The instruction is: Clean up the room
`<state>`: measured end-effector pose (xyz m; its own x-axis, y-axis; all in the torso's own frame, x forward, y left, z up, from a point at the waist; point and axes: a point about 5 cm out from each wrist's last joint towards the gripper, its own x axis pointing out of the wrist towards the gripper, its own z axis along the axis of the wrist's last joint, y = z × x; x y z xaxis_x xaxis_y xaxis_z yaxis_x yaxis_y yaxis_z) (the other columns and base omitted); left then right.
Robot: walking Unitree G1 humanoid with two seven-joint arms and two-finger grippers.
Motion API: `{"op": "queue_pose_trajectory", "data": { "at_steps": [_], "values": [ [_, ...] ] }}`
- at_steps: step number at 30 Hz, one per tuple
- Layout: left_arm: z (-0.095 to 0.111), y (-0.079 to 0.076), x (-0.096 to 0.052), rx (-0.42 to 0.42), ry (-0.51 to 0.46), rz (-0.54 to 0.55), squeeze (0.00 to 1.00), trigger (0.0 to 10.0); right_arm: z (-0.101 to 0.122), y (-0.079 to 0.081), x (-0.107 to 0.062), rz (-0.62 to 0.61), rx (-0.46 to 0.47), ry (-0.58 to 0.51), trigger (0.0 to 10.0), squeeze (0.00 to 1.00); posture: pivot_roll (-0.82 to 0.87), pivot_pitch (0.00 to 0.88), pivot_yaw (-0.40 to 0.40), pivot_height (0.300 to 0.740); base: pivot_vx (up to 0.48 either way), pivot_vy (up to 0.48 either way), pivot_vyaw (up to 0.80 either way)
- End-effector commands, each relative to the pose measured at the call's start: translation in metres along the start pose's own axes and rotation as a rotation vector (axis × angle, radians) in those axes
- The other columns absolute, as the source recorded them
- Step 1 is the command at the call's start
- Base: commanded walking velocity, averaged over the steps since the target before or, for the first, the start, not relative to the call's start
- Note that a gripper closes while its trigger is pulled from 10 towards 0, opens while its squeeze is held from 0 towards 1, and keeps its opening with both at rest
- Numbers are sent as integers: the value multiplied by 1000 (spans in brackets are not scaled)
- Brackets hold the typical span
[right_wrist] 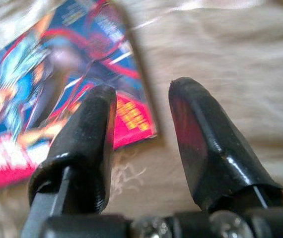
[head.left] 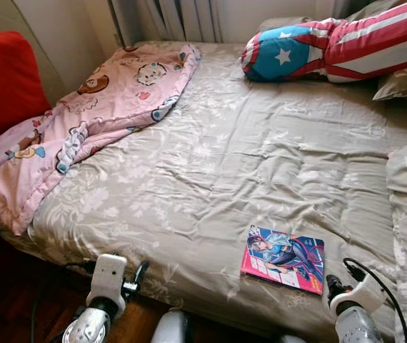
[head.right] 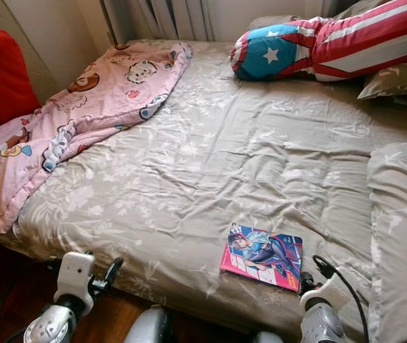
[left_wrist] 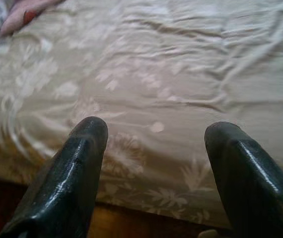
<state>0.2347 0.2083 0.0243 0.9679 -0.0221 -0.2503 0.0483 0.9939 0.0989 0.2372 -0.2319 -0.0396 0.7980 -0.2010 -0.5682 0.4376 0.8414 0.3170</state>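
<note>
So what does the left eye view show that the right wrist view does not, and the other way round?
The left eye view alone gives the pink blanket, the striped star pillow, the red cushion and the left claw low at the bed's near edge. The right wrist view alone gives the right claw close up, fingers apart, at the comic book's corner. Both show the comic book lying flat on the beige floral bedcover.

This is a bedroom in a home: a bed [head.left: 260,164] under a beige floral cover stretches ahead of the left end effector [left_wrist: 154,173], with a pink cartoon blanket [head.left: 96,114], star-and-stripe pillow [head.left: 332,46] and curtains [head.left: 168,18] beyond.
</note>
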Motion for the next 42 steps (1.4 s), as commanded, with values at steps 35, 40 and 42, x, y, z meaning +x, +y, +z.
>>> {"op": "queue_pose_trajectory", "data": {
  "at_steps": [35, 40, 42],
  "values": [
    [-105, -26, -16, -112, 584, 67, 0, 10000, -82, -33, -39, -8, -353, 329, 10000, 0, -62, 0, -3, 740, 0, 0, 0],
    [-105, -23, -15, -109, 583, 79, 0, 10000, -86, -46, -46, -43, -309, 339, 10000, 0, -70, 0, 11, 740, 0, 0, 0],
    [-105, -18, -16, -93, 584, 84, 0, 10000, -87, -58, -52, -69, -292, 348, 10000, 0, -75, 0, 21, 740, 0, 0, 0]
  ]
}}
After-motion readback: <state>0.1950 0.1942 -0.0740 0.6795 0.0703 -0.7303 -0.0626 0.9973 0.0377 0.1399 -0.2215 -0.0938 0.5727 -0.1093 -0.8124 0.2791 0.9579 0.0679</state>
